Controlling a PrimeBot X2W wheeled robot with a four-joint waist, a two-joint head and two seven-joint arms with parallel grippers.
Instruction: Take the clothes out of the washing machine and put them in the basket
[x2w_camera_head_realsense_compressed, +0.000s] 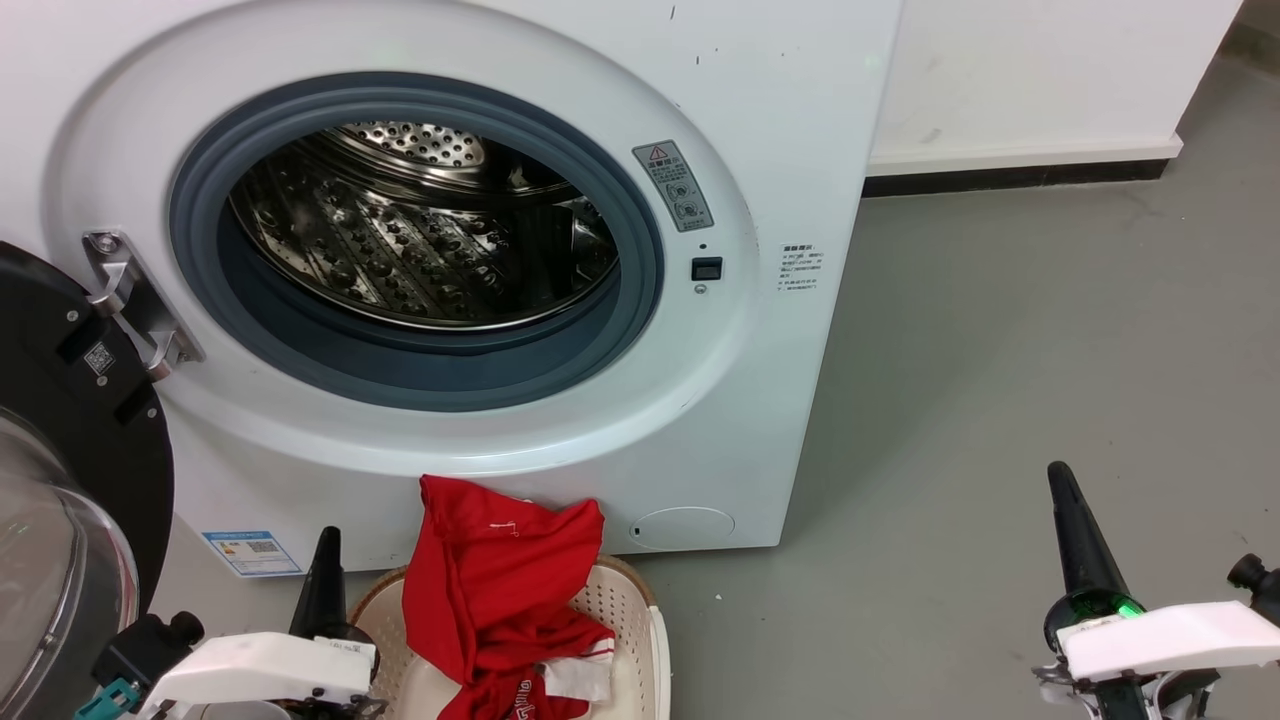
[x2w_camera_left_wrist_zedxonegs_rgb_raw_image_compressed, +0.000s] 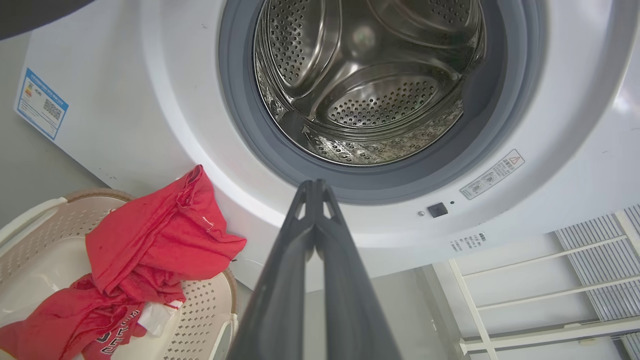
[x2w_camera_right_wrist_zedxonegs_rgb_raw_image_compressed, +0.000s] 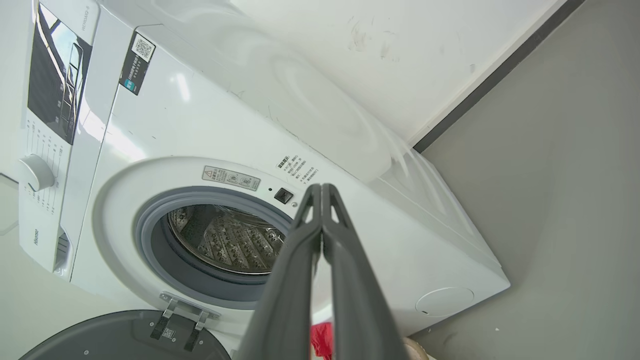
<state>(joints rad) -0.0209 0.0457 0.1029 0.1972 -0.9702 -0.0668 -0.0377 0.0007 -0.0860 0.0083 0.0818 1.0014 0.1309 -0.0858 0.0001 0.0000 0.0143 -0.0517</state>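
clothes (x2w_camera_head_realsense_compressed: 495, 585) soft, light, limp, draped over basket (x2w_camera_head_realsense_compressed: 620, 605) rim; judge best pinched at a bunched fold; left tool (x2w_camera_left_wrist_zedxonegs_rgb_raw_image_compressed: 314, 186), right tool (x2w_camera_right_wrist_zedxonegs_rgb_raw_image_compressed: 321, 187) both clenched, empty

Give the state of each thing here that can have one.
washing machine door, open, swung left.
drum, empty where visible.
clothes, heaped in the basket, one part draped over its rim.
basket, upright on the floor, holding clothes.
left gripper, shut, empty.
right gripper, shut, empty.

The drum (x2w_camera_head_realsense_compressed: 420, 240) is shiny steel, the clothes (x2w_camera_head_realsense_compressed: 490, 590) cloth, the basket (x2w_camera_head_realsense_compressed: 620, 610) plastic.
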